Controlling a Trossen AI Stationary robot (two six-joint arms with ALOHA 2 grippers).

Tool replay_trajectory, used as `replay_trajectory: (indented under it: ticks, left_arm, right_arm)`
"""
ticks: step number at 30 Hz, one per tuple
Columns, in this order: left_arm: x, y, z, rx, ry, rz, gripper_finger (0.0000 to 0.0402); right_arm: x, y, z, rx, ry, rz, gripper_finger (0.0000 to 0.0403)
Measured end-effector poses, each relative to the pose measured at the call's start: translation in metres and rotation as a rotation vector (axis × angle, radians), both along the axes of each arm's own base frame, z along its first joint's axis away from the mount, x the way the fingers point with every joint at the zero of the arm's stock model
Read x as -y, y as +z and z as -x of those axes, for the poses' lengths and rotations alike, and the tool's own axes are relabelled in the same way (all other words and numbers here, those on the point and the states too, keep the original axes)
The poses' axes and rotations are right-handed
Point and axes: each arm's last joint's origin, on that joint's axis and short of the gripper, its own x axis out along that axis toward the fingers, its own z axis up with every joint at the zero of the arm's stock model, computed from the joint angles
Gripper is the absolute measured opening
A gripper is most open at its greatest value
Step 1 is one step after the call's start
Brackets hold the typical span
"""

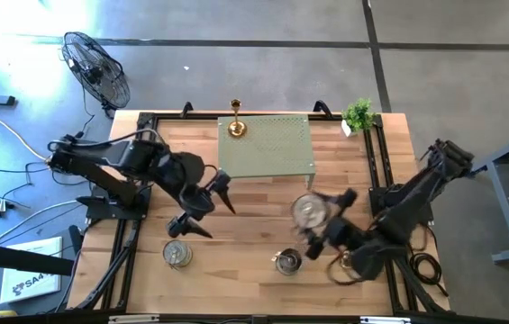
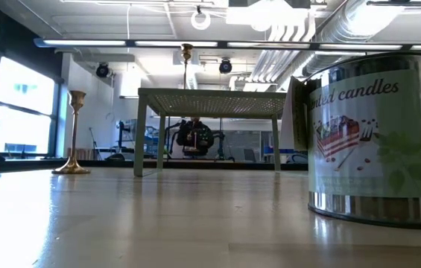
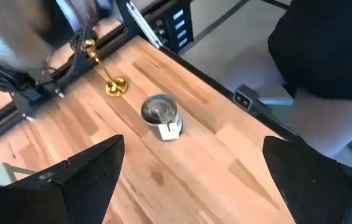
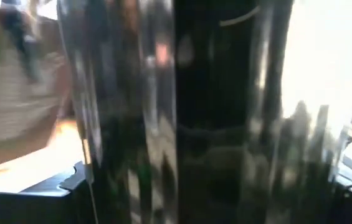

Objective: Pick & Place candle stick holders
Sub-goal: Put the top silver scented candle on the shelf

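Observation:
My right gripper (image 1: 320, 219) is shut on a squat silvery-glass holder (image 1: 308, 210) in front of the green perforated stand (image 1: 268, 148). The holder fills the right wrist view (image 4: 163, 118). My left gripper (image 1: 207, 209) is open and empty above the table, left of centre. A second silvery holder (image 1: 179, 255) stands near the front left. A third silvery holder (image 1: 287, 261), with a paper tag, stands at the front centre (image 3: 160, 115). One gold holder (image 1: 236, 126) stands on the stand. Another gold holder (image 3: 108, 78) stands by the right rail. A gold one (image 2: 72, 134) stands upright at the left of the low view. My right gripper has the silvery holder's round side wall (image 4: 132, 124) between its two fingers. The fingers come slanting from the table's right and near side. The holder's base is lifted off the table.
A small green potted plant (image 1: 359, 114) stands at the far right corner. Black rails (image 1: 376, 171) run along both sides of the table. A fan (image 1: 96, 67) stands on the floor beyond the far left corner.

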Motion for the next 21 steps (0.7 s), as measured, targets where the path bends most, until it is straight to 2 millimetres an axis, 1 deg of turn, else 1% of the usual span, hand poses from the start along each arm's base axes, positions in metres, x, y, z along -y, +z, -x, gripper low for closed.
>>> replay_trajectory:
  ticks: [3,6,8,10,13,17,19,21]
  left_arm:
    - [-0.001,-0.018,-0.004,-0.014,-0.001,-0.02,0.0376]
    - [-0.007,-0.038,-0.011,-0.022,-0.024,-0.006,0.0376]
    - [-0.017,-0.054,-0.011,-0.052,-0.035,0.024,0.0376]
    - [-0.03,-0.066,-0.012,-0.022,-0.04,0.072,0.0376]
    - [-0.051,-0.09,-0.01,-0.011,-0.055,0.162,0.0376]
    - [-0.077,-0.117,-0.004,0.034,-0.041,0.263,0.0376]
    - [-0.088,-0.131,0.001,0.042,-0.025,0.301,0.0376]
    - [-0.094,-0.141,0.004,0.062,-0.016,0.325,0.0376]
  right_arm:
    - [0.008,0.02,0.02,0.052,-0.038,0.001,0.0341]
    - [0.021,0.038,0.035,0.087,-0.059,-0.018,0.0341]
    - [0.03,0.048,0.043,0.1,-0.066,-0.026,0.0341]
    - [0.04,0.055,0.049,0.109,-0.078,-0.033,0.0341]
    - [0.059,0.067,0.056,0.13,-0.107,-0.055,0.0341]
    - [0.082,0.074,0.055,0.12,-0.071,-0.078,0.0341]
    - [0.093,0.073,0.05,0.1,-0.03,-0.09,0.0341]
    - [0.105,0.073,0.044,0.08,0.0,-0.101,0.0341]
